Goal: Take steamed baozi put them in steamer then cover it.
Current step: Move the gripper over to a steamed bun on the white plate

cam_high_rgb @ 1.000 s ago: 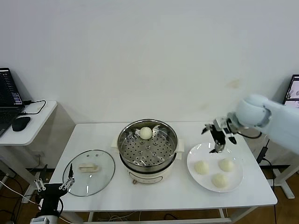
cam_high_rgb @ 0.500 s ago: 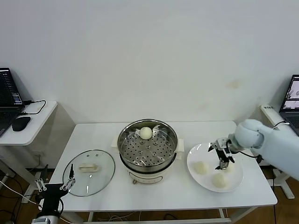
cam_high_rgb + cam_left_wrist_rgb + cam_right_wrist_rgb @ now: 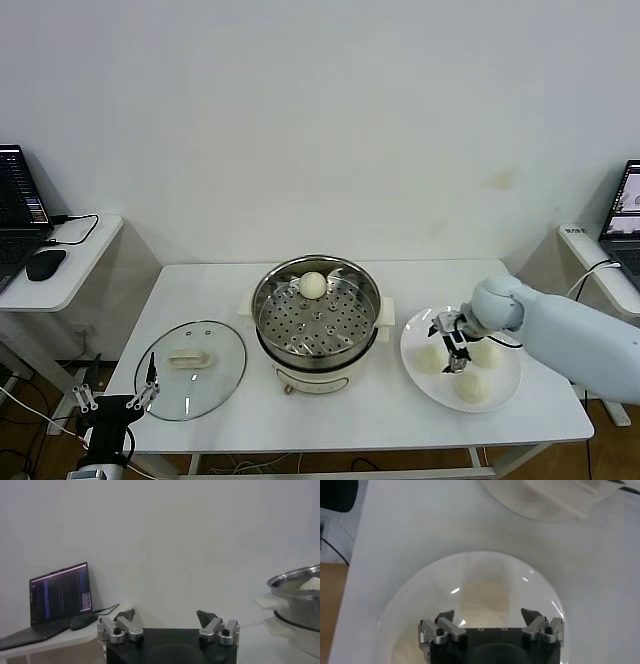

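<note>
4 steamed baozi: 1 sits in the steamer, 3 lie on the white plate. the right gripper hovers over the plate between them, jaws spread, holding nothing. 1 cover lies left of the steamer. the left gripper waits raised, spread wide.

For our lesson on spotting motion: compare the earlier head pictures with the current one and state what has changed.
The right gripper, jaws open, moved down from above the plate's far edge and toward the steamer, now low over the plate among three baozi. Nothing was grasped or released. The bun in the steamer, cover and parked left gripper stayed put.
</note>
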Motion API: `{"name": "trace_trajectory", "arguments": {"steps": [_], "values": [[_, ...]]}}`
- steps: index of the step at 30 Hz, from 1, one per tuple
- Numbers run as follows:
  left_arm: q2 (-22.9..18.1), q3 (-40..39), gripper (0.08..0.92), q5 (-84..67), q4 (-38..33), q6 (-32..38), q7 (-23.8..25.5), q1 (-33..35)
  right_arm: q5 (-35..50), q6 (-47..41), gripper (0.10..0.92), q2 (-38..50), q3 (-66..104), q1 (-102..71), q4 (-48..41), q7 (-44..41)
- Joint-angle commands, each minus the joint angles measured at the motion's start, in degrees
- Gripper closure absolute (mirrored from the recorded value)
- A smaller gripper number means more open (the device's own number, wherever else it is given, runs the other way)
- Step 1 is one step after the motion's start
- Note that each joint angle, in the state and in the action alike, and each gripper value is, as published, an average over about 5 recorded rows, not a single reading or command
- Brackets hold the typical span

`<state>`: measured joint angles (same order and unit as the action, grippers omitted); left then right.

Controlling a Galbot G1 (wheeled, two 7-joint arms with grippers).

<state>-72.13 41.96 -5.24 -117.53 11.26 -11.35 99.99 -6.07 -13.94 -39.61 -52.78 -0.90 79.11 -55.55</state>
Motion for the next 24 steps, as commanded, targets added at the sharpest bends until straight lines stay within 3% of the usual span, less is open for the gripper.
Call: {"name": "trace_trajectory", "arguments": {"steps": [1, 24], "values": [[-0.03, -0.09, 0.177, 0.07, 0.05, 0.02, 0.00, -0.04, -1.40, 0.08, 0.202, -2.41, 0.73, -1.44, -1.86, 0.25], [-0.42, -0.53, 0.177, 0.41, -0.01, 0.29, -0.12, -0.06, -2.62, 0.47, 0.393, -1.55, 2.16, -1.21, -1.89, -1.00]]}}
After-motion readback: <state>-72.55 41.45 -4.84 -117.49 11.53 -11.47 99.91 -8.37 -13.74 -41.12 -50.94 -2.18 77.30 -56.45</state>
